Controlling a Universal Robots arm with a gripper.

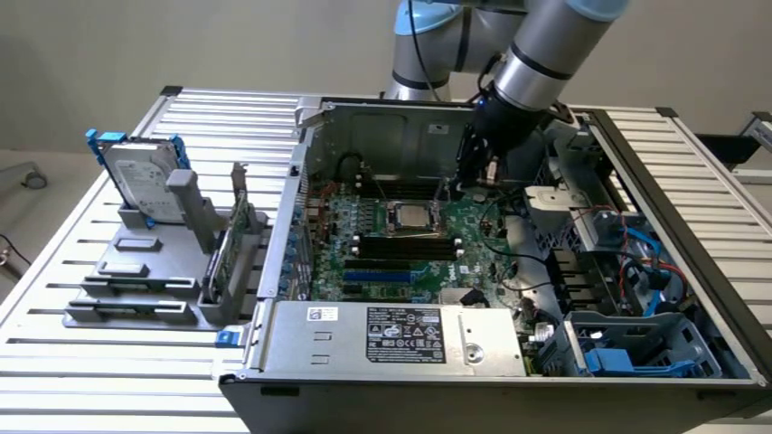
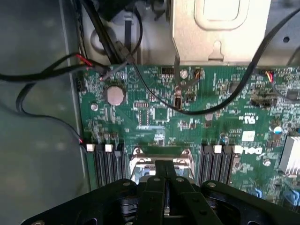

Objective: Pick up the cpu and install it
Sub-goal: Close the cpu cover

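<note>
The gripper [image 1: 465, 185] has its fingers pressed together, pinching nothing, and hangs low over the motherboard [image 1: 480, 240] near the rear wall of the case [image 1: 386, 127]. The cpu [image 1: 409, 216] lies flat in the socket [image 1: 388, 220] at mid-board. It is apart from the fingertips, toward the exterior view's left and the case's front edge.

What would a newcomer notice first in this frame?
An open computer case sits on the slatted table, green motherboard exposed, silver cpu in its central socket. The robot arm reaches into the case's back, end effector shut above the board. A hard drive stands at the exterior view's left.
</note>
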